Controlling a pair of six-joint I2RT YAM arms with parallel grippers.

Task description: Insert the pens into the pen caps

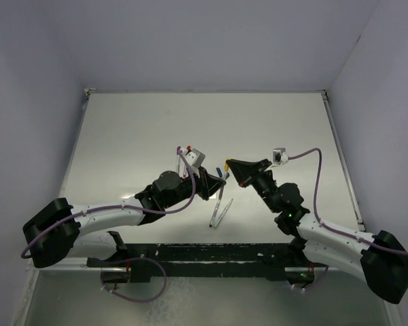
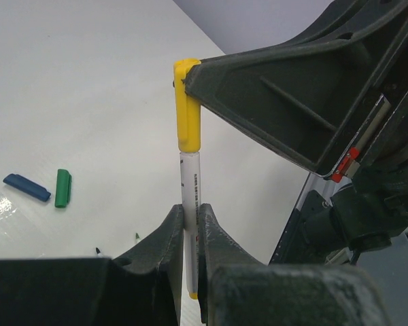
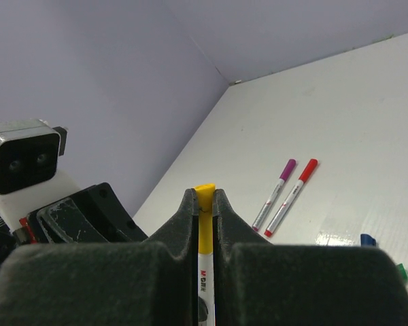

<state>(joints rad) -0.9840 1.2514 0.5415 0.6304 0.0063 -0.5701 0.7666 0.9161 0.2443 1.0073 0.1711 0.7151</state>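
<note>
My left gripper [image 2: 190,209] is shut on the white barrel of a pen [image 2: 190,183] with a yellow end. A yellow cap [image 2: 188,109] sits over the pen's far end. My right gripper [image 3: 204,193] is shut on that yellow cap [image 3: 204,204], and the pen barrel [image 3: 205,278] runs down between its fingers. In the top view the two grippers meet above mid-table, left [image 1: 216,183] and right [image 1: 228,165]. A blue cap [image 2: 26,187] and a green cap [image 2: 62,187] lie loose on the table. Two uncapped pens [image 1: 219,211] lie just in front of the grippers.
A purple-capped pen [image 3: 275,193] and a red-capped pen [image 3: 290,197] lie side by side on the table beyond the left arm. The blue cap [image 3: 368,239] and green cap [image 3: 401,272] also show at the right wrist view's lower right. Walls enclose the white table [image 1: 272,122].
</note>
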